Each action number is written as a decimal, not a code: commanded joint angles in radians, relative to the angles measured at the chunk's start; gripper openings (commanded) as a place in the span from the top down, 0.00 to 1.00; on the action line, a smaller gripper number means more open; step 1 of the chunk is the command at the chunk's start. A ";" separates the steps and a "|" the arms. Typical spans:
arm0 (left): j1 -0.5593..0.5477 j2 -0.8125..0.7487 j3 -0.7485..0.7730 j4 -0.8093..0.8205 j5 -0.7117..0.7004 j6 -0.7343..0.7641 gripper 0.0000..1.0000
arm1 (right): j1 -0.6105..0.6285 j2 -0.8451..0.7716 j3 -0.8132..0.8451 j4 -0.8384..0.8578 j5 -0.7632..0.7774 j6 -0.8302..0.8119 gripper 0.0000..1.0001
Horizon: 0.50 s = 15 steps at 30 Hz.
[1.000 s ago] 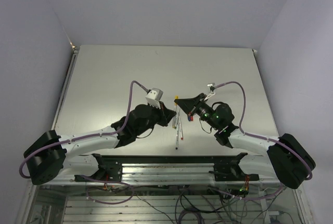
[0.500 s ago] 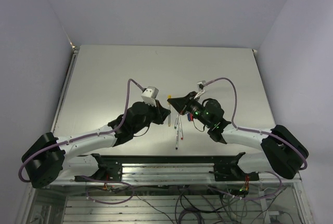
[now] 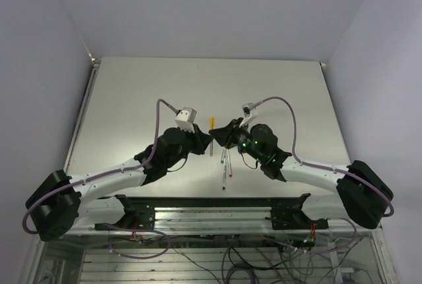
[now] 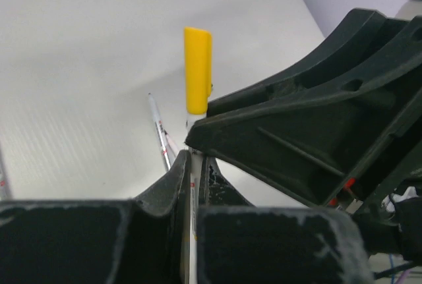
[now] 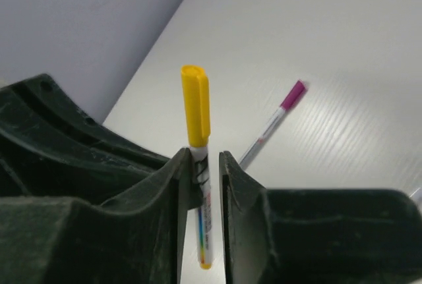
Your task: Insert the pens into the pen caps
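A white pen (image 4: 191, 182) with a yellow cap (image 4: 198, 70) seated on its upper end stands upright between the two grippers, above the table. My left gripper (image 4: 194, 160) is shut on the pen's barrel below the cap. My right gripper (image 5: 210, 155) straddles the same pen (image 5: 204, 192) just under the yellow cap (image 5: 196, 106). Its jaws are slightly apart, with a gap beside the right finger. In the top view the capped pen (image 3: 211, 129) sits between the left gripper (image 3: 203, 140) and the right gripper (image 3: 221, 136).
Several loose pens (image 3: 225, 165) lie on the table just in front of the grippers. One with a purple cap (image 5: 293, 93) shows in the right wrist view. Another pen (image 4: 160, 138) lies below the left gripper. The two grippers are very close together.
Both grippers have moved left. The yellow cap, earlier at the right gripper's tip, now sits on the pen held by the left gripper.
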<state>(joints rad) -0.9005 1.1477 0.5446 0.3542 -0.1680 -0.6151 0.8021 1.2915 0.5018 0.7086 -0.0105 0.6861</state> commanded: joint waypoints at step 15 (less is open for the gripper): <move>0.050 0.025 -0.007 -0.129 -0.169 0.036 0.93 | 0.024 -0.335 0.090 -0.497 0.555 -0.112 0.35</move>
<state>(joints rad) -0.8810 1.1633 0.4957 0.3050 -0.2550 -0.6167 0.8223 1.0035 0.5686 0.3706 0.3370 0.5858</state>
